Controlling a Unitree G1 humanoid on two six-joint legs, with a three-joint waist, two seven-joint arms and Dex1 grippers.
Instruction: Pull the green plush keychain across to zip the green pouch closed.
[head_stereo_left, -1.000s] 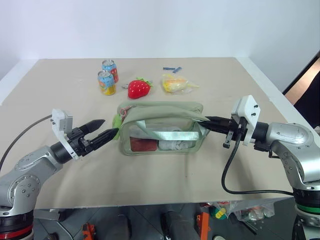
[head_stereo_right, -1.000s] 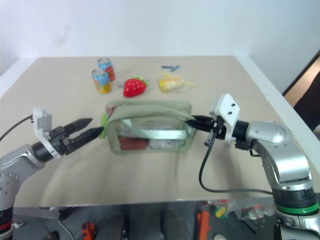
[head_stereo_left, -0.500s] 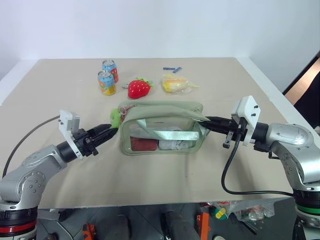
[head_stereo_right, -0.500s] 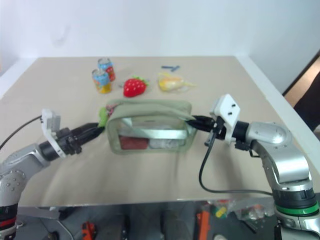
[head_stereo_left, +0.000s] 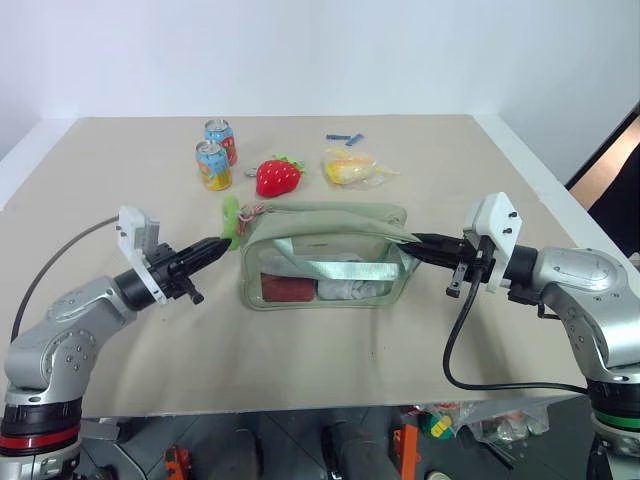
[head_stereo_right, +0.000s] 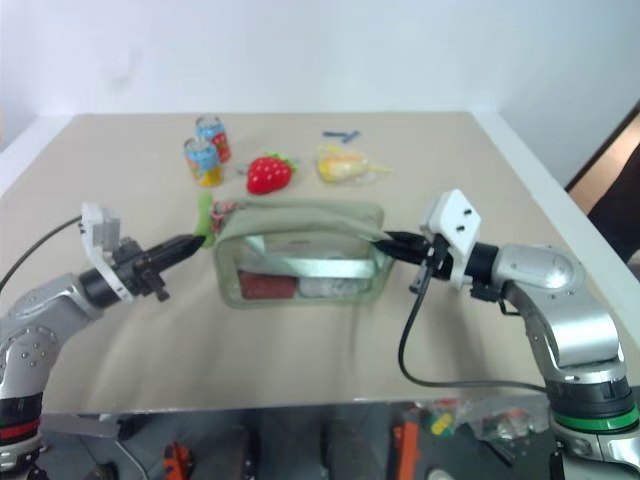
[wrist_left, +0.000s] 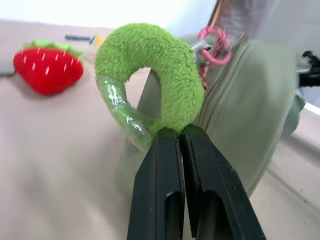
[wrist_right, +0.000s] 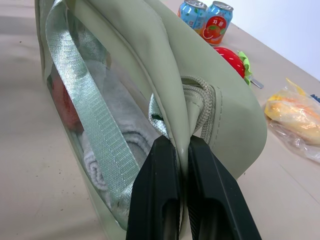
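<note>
Closed now, the left gripper (head_stereo_left: 214, 243): a second ago its fingers stood spread just short of the green plush keychain (head_stereo_left: 232, 217), and here they are pressed together on the ring's lower edge, with the ring lifted up off the table (head_stereo_left: 320, 360) at the left end of the green pouch (head_stereo_left: 325, 258). From the left wrist camera the pinch looks thin, catching only the rim where fuzz meets a clear plastic wrap. Over on the right, the right gripper (head_stereo_left: 419, 240) hasn't budged, fingers clamped on a fold of fabric at the pouch's right end, bracing it.

The pouch sits mid-table, near side, its top still looking unzipped, though I can't quite make out the zipper teeth from here. Far behind it lie a red plush strawberry (head_stereo_left: 277, 177), two drink cans (head_stereo_left: 213, 160) and a yellow packet (head_stereo_left: 352, 166).

The risks? That slick plastic could let the ring slide out once the pull begins. A pull angled upward rather than along the zipper could jam the slider or strain the pink cord. And if the right grip slips, the whole pouch drags along instead of closing.
</note>
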